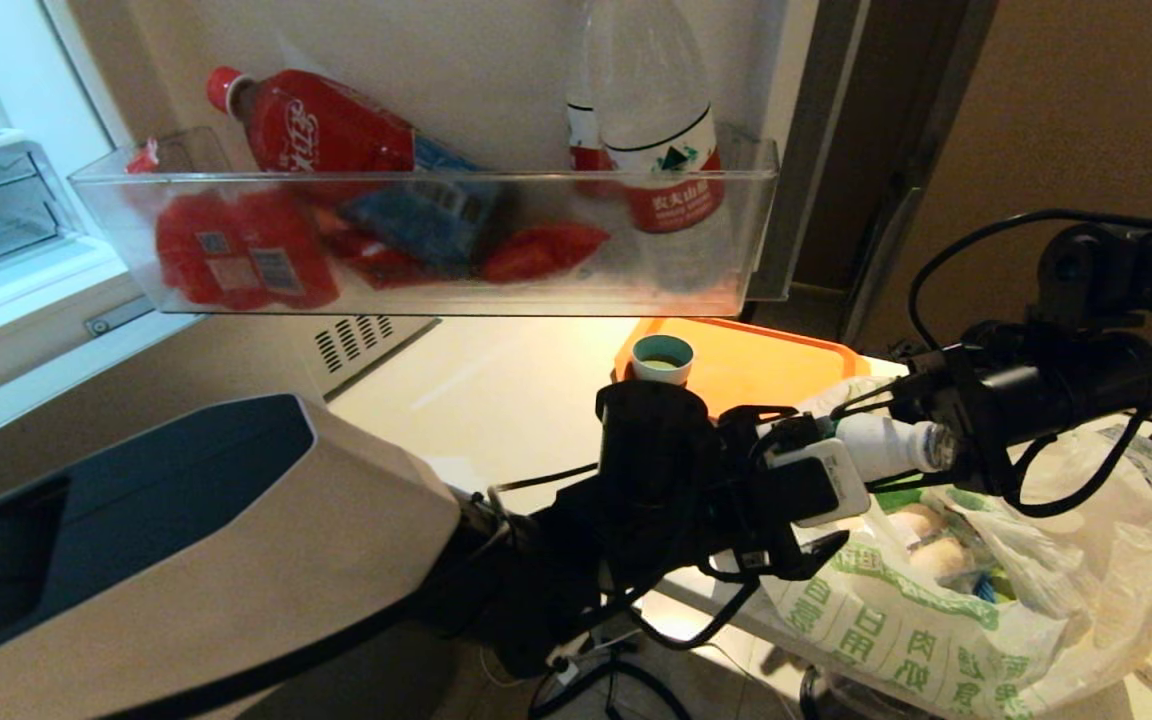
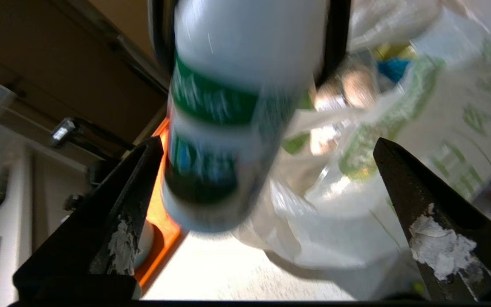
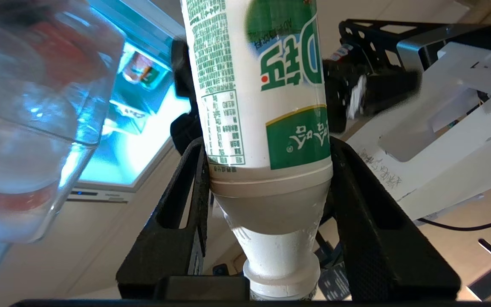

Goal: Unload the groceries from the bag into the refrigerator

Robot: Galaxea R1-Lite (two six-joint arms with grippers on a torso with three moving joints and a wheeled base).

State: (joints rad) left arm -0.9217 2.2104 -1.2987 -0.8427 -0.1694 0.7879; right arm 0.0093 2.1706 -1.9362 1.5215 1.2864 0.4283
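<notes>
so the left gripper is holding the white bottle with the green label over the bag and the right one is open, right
Not quite: the sides are swapped. The right wrist view shows the right gripper shut on the white bottle. The left gripper is the open one, fingers wide apart, by the bag.

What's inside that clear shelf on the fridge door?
The door bin holds red packets, a tilted red bottle, a blue pack and water bottles. Anything behind them is covered.

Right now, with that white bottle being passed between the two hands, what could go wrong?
1. The right hand grips the white bottle only near its neck, so it could tilt or slip.
2. The left hand is open around the bottle's base; closing off-centre might knock it loose.
3. The door shelf is already crowded, so space is tight.
</notes>
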